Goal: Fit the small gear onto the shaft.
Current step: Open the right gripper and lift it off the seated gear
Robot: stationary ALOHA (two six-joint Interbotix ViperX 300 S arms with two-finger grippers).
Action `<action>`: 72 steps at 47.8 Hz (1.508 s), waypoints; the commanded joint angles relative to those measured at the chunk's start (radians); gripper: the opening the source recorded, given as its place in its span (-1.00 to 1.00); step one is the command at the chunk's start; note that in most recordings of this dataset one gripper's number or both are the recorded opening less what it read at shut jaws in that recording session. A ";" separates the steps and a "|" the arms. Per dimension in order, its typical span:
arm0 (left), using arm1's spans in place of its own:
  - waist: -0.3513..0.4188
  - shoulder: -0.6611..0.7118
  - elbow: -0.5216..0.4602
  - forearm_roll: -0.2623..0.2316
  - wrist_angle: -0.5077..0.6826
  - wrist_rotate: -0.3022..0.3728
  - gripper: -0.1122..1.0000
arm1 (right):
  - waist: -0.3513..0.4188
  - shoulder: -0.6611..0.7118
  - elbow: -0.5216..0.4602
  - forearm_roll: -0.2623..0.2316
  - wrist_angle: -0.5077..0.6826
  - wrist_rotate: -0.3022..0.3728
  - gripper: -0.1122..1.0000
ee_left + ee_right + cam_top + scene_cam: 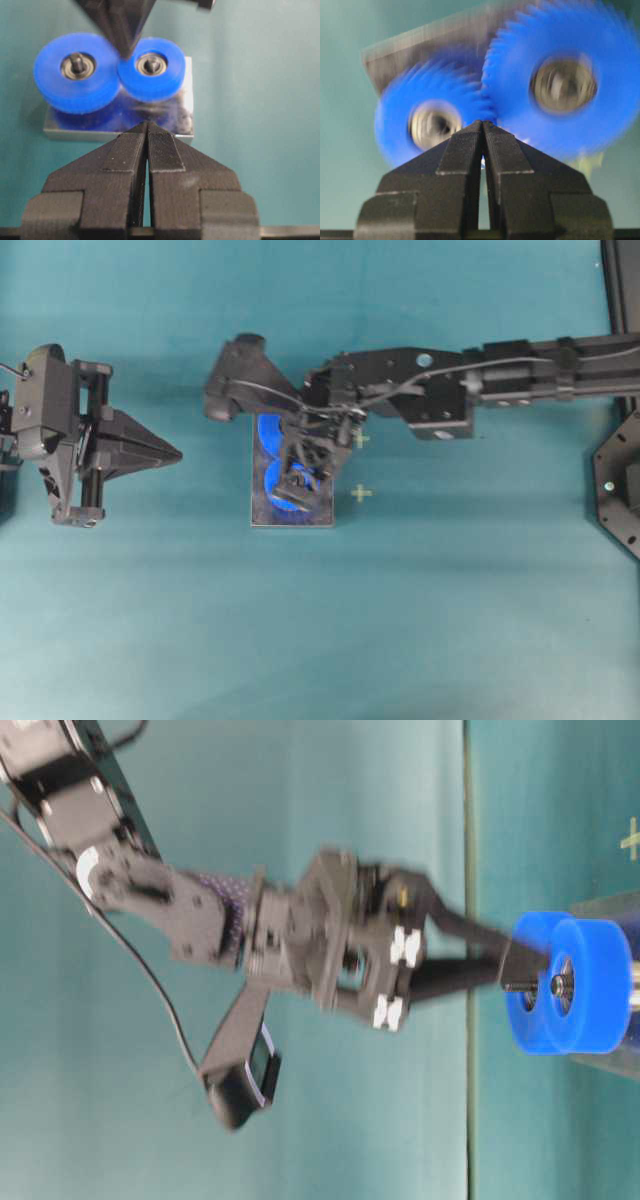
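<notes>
Small gear: the small gear (151, 68) sits on the grey plate (188, 95), beside the large gear (75, 72) and meshed with it. A pin end shows in its hub, so it appears already seated on the shaft (151, 63).

Right gripper: the right gripper (482, 125) hangs over the plate with its fingers pressed together and nothing between them. Its tip is at the seam between the two gears.

Left gripper: the left gripper (147, 125) has its fingers together, holds nothing, and is parked well apart from the plate, pointing at it.

Desk: the desk (450, 620) is covered in teal cloth; the plate lies flat on it.

Risk, seating: the gear may be only partly down the shaft. A crooked push from the closed tip could jam the hub on the pin.

Risk, contact: the tip lies at the gear teeth. A sideways drag could turn both gears, lift the small one, or shift the unclamped plate.

Hidden: in the overhead view the right arm covers most of both gears. The shaft collar is not visible in any view.

Unclear: the right wrist view is blurred, so tooth engagement and seating depth cannot be judged. Whether the tip touches the gear cannot be told.
</notes>
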State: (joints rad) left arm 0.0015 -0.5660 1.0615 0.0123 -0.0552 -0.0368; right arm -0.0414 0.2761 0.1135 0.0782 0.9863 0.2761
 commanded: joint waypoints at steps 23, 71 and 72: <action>-0.002 -0.006 -0.009 0.003 -0.009 -0.002 -0.80 | 0.061 -0.152 0.063 0.008 -0.126 0.120 -0.58; -0.011 -0.020 0.011 0.003 -0.009 -0.002 -0.80 | 0.063 0.011 -0.021 -0.031 -0.051 0.126 0.45; -0.011 -0.020 0.011 0.003 -0.009 -0.002 -0.80 | 0.061 0.000 -0.023 -0.035 -0.051 0.126 0.45</action>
State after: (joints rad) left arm -0.0077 -0.5783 1.0815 0.0123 -0.0552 -0.0368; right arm 0.0138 0.3099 0.0905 0.0598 0.9066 0.3866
